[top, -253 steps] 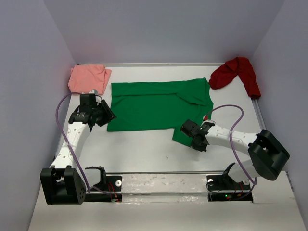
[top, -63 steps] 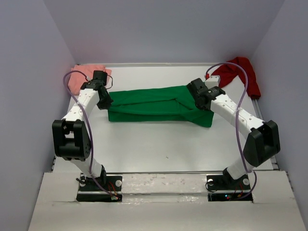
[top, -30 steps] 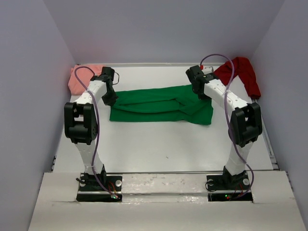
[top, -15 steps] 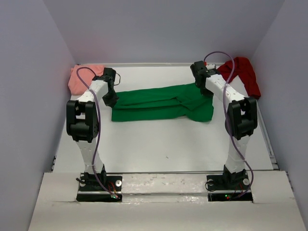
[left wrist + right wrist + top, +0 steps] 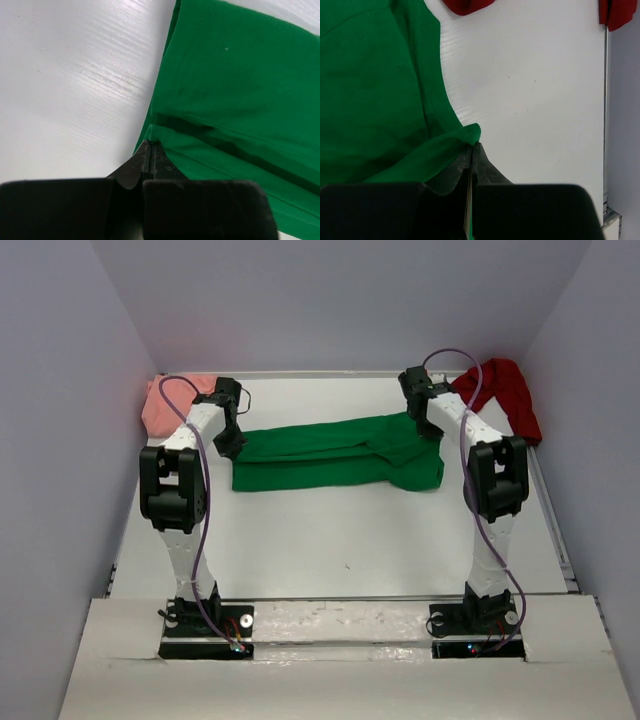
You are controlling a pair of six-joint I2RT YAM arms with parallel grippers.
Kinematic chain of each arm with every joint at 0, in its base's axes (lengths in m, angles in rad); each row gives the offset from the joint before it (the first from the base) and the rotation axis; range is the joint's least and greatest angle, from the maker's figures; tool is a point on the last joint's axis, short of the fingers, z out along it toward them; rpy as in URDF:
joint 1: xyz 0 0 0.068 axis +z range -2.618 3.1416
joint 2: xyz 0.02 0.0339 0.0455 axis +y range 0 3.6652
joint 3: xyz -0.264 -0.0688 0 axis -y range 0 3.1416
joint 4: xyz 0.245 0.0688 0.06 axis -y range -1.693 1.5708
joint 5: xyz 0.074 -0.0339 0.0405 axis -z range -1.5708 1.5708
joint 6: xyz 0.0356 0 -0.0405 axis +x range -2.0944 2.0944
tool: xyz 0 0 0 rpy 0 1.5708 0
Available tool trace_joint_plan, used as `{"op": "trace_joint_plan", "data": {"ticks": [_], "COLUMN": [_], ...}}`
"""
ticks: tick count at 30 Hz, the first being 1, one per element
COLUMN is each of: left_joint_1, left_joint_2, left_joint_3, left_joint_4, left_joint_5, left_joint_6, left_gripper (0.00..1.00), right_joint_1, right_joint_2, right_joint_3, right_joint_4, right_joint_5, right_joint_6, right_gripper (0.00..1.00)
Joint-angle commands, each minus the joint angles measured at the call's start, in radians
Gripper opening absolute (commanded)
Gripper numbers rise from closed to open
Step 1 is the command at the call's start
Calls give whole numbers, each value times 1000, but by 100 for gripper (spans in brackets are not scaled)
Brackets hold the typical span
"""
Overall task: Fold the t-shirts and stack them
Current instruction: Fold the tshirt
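Right gripper (image 5: 471, 150) pinches green t-shirt (image 5: 370, 90) near red t-shirt (image 5: 467, 6).

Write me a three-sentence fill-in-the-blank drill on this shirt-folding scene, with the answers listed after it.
1. The left gripper and the right gripper are each ____ on an edge of the green t-shirt.
2. The salmon-pink t-shirt lies bunched in the far ____ corner of the table.
3. The dark red t-shirt lies in the far ____ corner.

Missing words: shut; left; right
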Motion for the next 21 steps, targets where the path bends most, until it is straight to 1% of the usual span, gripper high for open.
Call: {"op": "trace_joint_plan", "data": {"ticks": [1, 8, 12, 21], "left_joint_1": [0, 0, 0, 0], "left_joint_2": [14, 31, 48, 49], "left_joint_3": [59, 71, 76, 76], "left_joint_4": [-29, -29, -29, -18], "left_joint_5": [-24, -33, -38, -35], "left_joint_6": [-4, -15, -13, -19], "left_gripper": [0, 0, 0, 0], "right_joint_1": [-18, -47, -48, -48], "right_joint_2": [9, 54, 72, 112], "right_joint_3": [45, 94, 98, 107], "right_joint_4": [48, 62, 82, 134], "right_joint_5": [14, -28, -66, -98], "right_joint_6": [-27, -50, -62, -111], "right_gripper": [0, 0, 0, 0]}}
